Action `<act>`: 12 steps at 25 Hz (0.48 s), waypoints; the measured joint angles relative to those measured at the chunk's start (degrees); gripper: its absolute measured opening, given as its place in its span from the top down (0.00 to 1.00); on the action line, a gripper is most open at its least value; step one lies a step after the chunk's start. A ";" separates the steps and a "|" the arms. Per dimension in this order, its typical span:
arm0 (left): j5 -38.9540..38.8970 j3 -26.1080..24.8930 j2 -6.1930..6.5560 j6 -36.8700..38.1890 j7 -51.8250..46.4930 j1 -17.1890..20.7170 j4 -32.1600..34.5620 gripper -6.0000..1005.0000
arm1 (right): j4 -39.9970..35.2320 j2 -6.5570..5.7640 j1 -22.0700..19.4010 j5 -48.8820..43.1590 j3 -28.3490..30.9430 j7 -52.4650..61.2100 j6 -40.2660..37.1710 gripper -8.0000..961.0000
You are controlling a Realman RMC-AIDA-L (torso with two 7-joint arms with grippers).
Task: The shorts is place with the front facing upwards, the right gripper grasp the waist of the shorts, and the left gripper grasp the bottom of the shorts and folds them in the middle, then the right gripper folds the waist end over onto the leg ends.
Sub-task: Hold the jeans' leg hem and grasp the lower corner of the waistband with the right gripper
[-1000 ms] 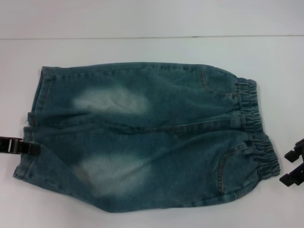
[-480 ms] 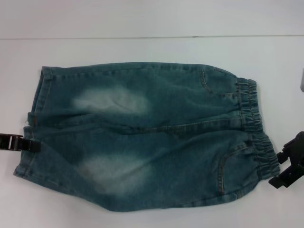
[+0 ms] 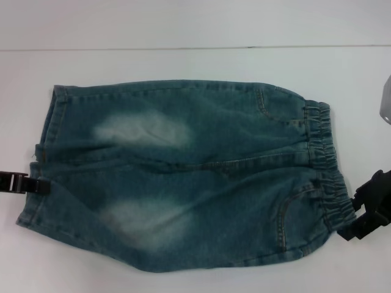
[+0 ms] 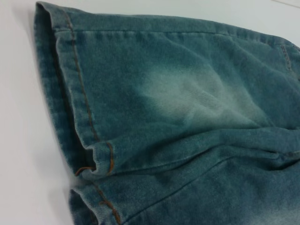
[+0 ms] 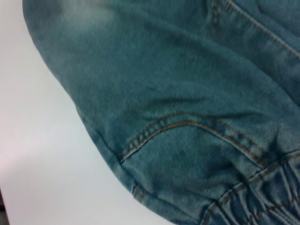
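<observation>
The blue denim shorts [image 3: 195,177] lie flat on the white table, front up. The elastic waist [image 3: 327,155] is at the right and the leg ends [image 3: 46,152] at the left. My left gripper [image 3: 36,185] is at the left edge, gripping the hem of the near leg; the left wrist view shows that stitched hem [image 4: 70,117] close up. My right gripper [image 3: 352,212] is open at the near corner of the waist, with its black fingers [image 3: 371,183] right beside the elastic. The right wrist view shows the gathered waistband [image 5: 253,199] and a pocket seam [image 5: 178,125].
White table [image 3: 195,61] surrounds the shorts, with a seam line [image 3: 183,47] running across behind them. A pale grey object [image 3: 387,101] shows at the right edge.
The right gripper has moved left, from off the shorts to the near corner of the waistband. The left gripper has stayed at the leg hem. The near corner of the waistband has been pushed slightly left.
</observation>
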 joint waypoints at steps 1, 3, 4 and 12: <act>0.00 -0.01 0.01 -0.09 0.02 0.02 -0.15 0.96 | -0.02 0.00 0.00 0.04 0.29 0.00 0.10 0.23; 0.00 -0.06 0.05 -0.40 0.05 0.04 -0.46 0.96 | -0.10 0.00 0.00 0.11 0.54 -0.01 0.23 0.23; 0.00 -0.03 0.08 -0.52 0.05 0.04 -0.51 0.96 | -0.18 0.00 0.00 0.13 0.52 -0.02 0.30 0.23; 0.00 0.09 0.08 -0.80 0.13 -0.08 -0.55 0.96 | -0.33 -0.06 0.11 0.17 0.31 -0.04 0.41 0.53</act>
